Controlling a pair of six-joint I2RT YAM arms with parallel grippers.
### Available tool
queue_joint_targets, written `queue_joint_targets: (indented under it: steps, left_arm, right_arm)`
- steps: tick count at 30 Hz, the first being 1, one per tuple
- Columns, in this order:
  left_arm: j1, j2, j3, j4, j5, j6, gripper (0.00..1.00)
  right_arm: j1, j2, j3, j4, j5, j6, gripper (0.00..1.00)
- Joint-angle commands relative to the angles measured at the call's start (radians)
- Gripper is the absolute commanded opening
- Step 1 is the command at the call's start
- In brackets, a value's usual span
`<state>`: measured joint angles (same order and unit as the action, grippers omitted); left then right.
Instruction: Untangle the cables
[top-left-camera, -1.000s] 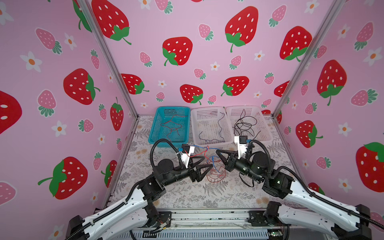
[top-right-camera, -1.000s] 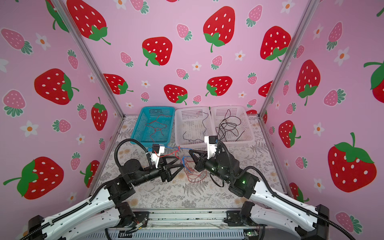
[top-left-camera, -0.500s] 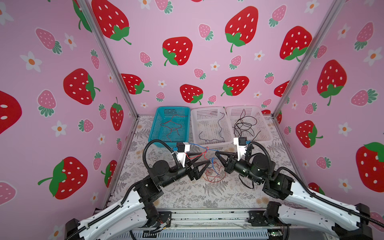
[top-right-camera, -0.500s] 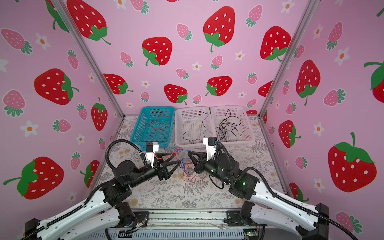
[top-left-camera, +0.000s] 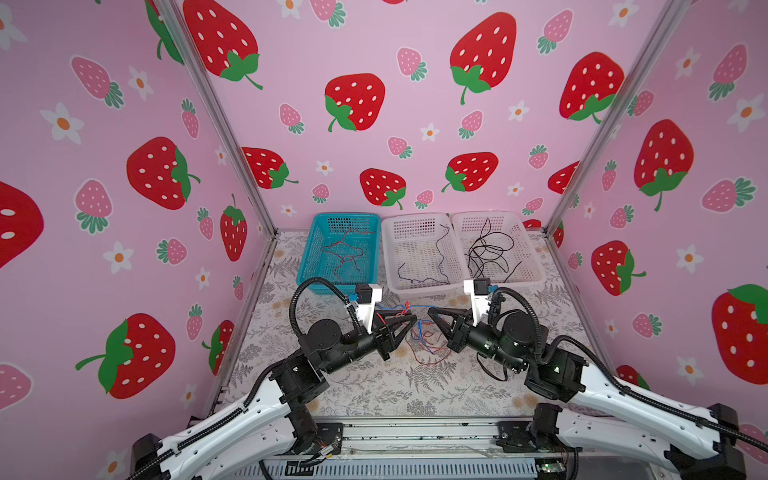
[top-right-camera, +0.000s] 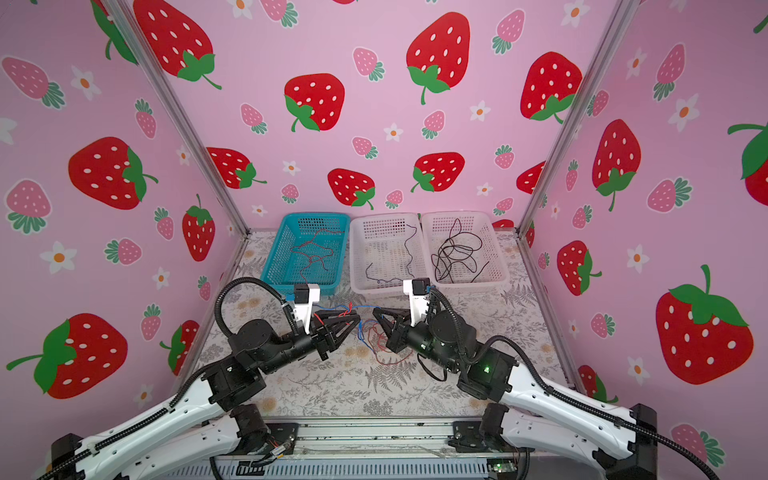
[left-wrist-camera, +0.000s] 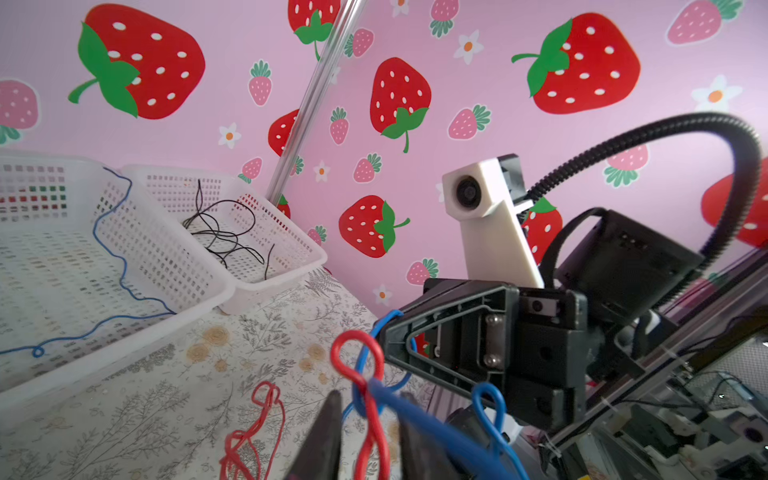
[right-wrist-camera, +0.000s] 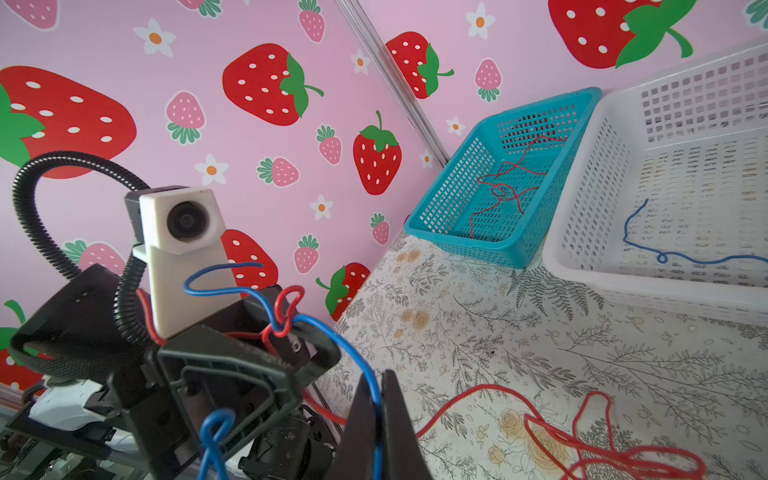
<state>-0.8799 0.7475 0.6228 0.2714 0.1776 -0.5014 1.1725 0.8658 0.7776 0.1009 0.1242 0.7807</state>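
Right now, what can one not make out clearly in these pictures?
Left gripper, left wrist view: its fingers are blurred and cut off by the picture edge; whether they pinch the red cable, the blue cable or both is unclear.
Loose tangle, both top views: strands too thin to trace their crossings.
Right gripper, right wrist view: the blue cable it pinches runs off the picture edge.

walls (top-left-camera: 374, 50): pink strawberry print | posts (top-left-camera: 227, 137): metal corners | tabletop (top-left-camera: 374, 395): grey fern-floral cloth

the left end effector (left-wrist-camera: 370, 399) is blurred and cut off at the edge, its hold on cables (left-wrist-camera: 415, 409) unclear.
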Motion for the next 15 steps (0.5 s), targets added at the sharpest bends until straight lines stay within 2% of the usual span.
queue_joint_targets:
  steps: [1, 2, 8, 12, 13, 15]
  left_arm:
    - [0.004, -0.032, 0.025, -0.01, -0.013, -0.027, 0.07]
    - [0.006, -0.034, 0.024, -0.015, -0.001, -0.034, 0.0]
    - [0.006, -0.025, 0.043, -0.054, 0.095, -0.101, 0.0]
    - [0.005, -0.027, 0.053, -0.077, 0.157, -0.12, 0.0]
    - [0.005, -0.028, 0.052, -0.087, 0.165, -0.12, 0.03]
    - [0.005, -0.034, 0.04, -0.084, 0.17, -0.127, 0.2]
  right_arm:
    - [0.006, -0.031, -0.013, -0.012, 0.122, -0.002, 0.0]
    - [0.006, -0.037, -0.016, -0.012, 0.152, -0.002, 0.0]
    - [0.001, -0.032, -0.005, -0.063, 0.359, -0.037, 0.0]
    - [-0.015, -0.018, 0.013, -0.064, 0.363, -0.043, 0.0]
    - [-0.017, -0.018, 0.012, -0.044, 0.338, -0.05, 0.0]
    - [-0.017, -0.019, 0.015, -0.004, 0.29, -0.065, 0.0]
